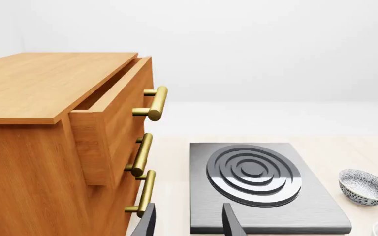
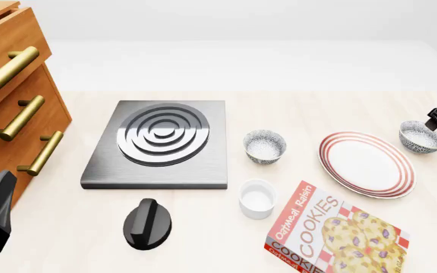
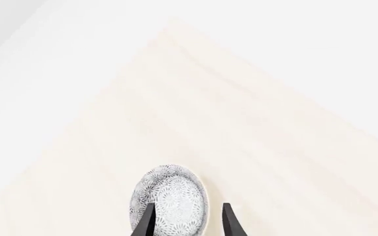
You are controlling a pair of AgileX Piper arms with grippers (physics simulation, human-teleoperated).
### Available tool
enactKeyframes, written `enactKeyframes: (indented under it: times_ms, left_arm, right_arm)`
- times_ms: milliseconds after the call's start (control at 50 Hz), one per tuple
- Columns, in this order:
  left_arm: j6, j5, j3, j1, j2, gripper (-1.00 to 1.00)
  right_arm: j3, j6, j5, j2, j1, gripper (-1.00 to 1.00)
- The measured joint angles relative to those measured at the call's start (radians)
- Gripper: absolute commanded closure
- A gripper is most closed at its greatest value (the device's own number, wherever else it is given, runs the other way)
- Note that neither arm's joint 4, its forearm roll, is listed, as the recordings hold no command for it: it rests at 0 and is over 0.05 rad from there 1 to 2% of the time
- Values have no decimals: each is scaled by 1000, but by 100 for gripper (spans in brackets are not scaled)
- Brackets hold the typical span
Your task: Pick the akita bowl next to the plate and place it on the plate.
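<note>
While right end effector (image 3: pixel 183 220) hangs apart over akita bowl (image 2: pixel 420 136), just right of plate (image 2: pixel 366 164), one finger straddles the rim; off-centre closing could tip it.

Two speckled bowls (image 2: pixel 265 145) (image 2: pixel 420 136) sat there (identical in pattern), plus one plate (image 2: pixel 366 164), one ramekin (image 2: pixel 257 198), one cookie box (image 2: pixel 332 236), one hob (image 2: pixel 160 144).

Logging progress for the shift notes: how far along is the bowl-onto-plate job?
Nothing is placed: the plate holds nothing. In hand: the right gripper is open, straddling the rim of the akita bowl right of the plate; it looks not yet lifted. Left: grasp, lift, set it on the plate. The left gripper hangs open near the stove.
</note>
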Motion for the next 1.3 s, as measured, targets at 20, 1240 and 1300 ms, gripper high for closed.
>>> enactKeyframes:
  times_ms: [20, 1240, 1300]
  left_arm:
    - [0, 0, 0, 0, 0, -100]
    - [0, 0, 0, 0, 0, -100]
    - [0, 0, 0, 0, 0, -100]
  right_arm:
    - [-2, 2, 2, 2, 0, -100]
    - [-120, 121, 80, 140, 1, -100]
    - [-123, 123, 81, 146, 1, -100]
